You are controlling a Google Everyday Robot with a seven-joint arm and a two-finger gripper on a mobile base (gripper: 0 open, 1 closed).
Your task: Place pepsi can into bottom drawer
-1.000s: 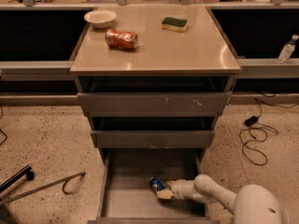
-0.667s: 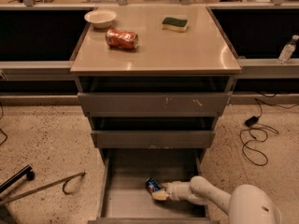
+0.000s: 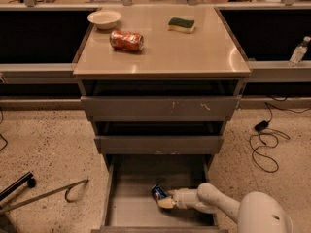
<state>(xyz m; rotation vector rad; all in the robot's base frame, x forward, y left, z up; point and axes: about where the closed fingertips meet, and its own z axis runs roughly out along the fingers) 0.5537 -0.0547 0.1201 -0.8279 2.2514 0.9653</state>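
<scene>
The pepsi can, small and blue, is low inside the open bottom drawer, tilted at or just above the grey floor. My gripper reaches in from the right on its white arm and is opening at the can's right end. One beige finger shows below the can. The drawer is pulled out below two shallower grey drawers.
An orange-red can, a white bowl and a green sponge lie on the cabinet top. Black cables lie on the floor at right, a metal rod at left. A water bottle stands far right.
My gripper has moved a little to the left inside the bottom drawer, carrying the pepsi can with it.
</scene>
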